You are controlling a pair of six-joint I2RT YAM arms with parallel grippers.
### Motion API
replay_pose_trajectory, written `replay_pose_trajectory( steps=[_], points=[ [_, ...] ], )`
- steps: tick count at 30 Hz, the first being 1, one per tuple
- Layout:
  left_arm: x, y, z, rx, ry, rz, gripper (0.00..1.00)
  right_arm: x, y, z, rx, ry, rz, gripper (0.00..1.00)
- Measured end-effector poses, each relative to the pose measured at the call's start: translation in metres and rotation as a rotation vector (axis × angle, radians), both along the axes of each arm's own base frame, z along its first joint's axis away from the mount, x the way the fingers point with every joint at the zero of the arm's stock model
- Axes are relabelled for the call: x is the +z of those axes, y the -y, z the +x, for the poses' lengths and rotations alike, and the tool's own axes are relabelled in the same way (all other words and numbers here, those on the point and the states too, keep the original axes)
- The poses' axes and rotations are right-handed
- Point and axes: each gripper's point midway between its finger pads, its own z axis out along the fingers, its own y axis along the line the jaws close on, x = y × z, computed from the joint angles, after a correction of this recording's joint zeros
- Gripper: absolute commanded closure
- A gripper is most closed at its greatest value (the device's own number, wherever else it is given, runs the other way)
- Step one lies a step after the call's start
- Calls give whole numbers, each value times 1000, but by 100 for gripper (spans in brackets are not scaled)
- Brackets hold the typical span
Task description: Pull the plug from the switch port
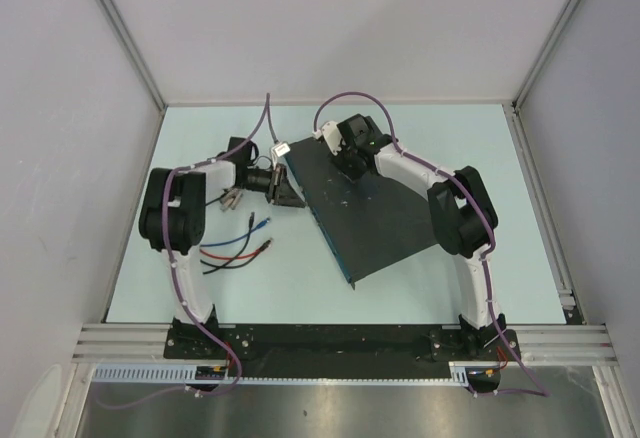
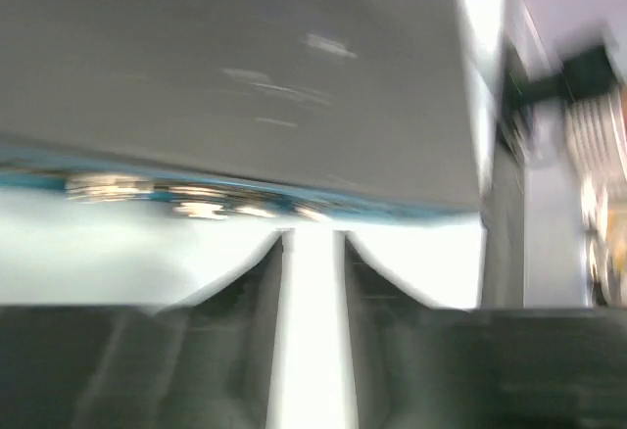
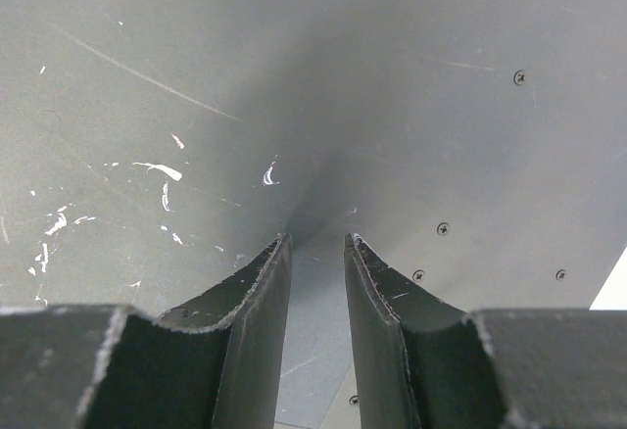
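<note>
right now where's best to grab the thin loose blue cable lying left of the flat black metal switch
Likely at its plug end, the thicker tip pointing toward the flat black metal switch. The thin loose blue cable lies flat on the table, so come from straight above, closing across it; the thin red cable lies close beside.

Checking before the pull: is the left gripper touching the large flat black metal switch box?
Cannot tell. The left wrist view is blurred: the left gripper sits close to the black switch box, but neither contact nor gap shows plainly.
</note>
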Motion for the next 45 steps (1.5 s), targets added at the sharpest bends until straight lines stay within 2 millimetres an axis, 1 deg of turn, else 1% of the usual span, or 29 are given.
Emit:
replay_pose_trajectory(
  steps=[2, 3, 4, 5, 6, 9, 10, 12, 16, 17, 20, 21, 23, 27, 31, 32, 34, 37, 40, 45],
  points=[
    [19, -1, -22, -101, 31, -20, 76, 0, 0, 0, 0, 0, 0, 64],
    [24, -2, -34, -130, 29, -32, 73, 0, 0, 0, -1, -1, 0, 65],
    [28, -3, -45, -146, 11, -43, 71, 0, 0, 0, 0, -1, 0, 64],
    [27, -5, -55, -148, -9, -39, 69, 0, 0, 0, -1, -1, 1, 65],
    [24, -7, -61, -141, -32, -28, 64, 0, 0, 0, 0, -2, 2, 65],
    [-1, -19, -77, -47, -79, 91, 57, 0, 1, 1, 0, -5, 6, 64],
    [-6, -22, -77, -13, -83, 124, 56, 0, 1, 1, 0, -6, 7, 64],
    [-9, -25, -67, 51, -83, 162, 55, 0, 1, 1, 1, -6, 8, 65],
    [-4, -25, -27, 187, -73, 171, 53, 0, 1, 1, 1, -6, 8, 65],
    [-4, -24, -20, 207, -75, 166, 52, 0, 1, 1, 1, -6, 8, 65],
    [-7, -23, -1, 255, -106, 148, 51, 0, 1, 1, 1, -6, 8, 64],
    [-9, -23, 3, 263, -118, 145, 51, 0, 1, 1, 1, -6, 8, 64],
    [-17, -23, 8, 274, -157, 135, 51, 0, 1, 1, 1, -6, 7, 64],
    [-30, -20, 11, 275, -235, 113, 51, 0, 1, 1, 1, -6, 7, 64],
    [-28, -16, 22, 278, -253, 76, 53, 0, 1, 1, 1, -6, 8, 64],
    [-28, -15, 24, 285, -256, 71, 56, 0, 1, 1, 1, -6, 8, 64],
    [-29, -14, 29, 302, -273, 55, 58, 0, 1, 1, 1, -6, 8, 64],
    [-31, -11, 36, 330, -303, 24, 58, 0, 1, 1, 0, -7, 7, 65],
    [-30, -9, 39, 344, -317, 4, 58, 0, 1, 1, 0, -7, 7, 64],
    [-29, -7, 38, 339, -332, -16, 59, 0, 1, 1, 0, -7, 7, 64]
  ],
)
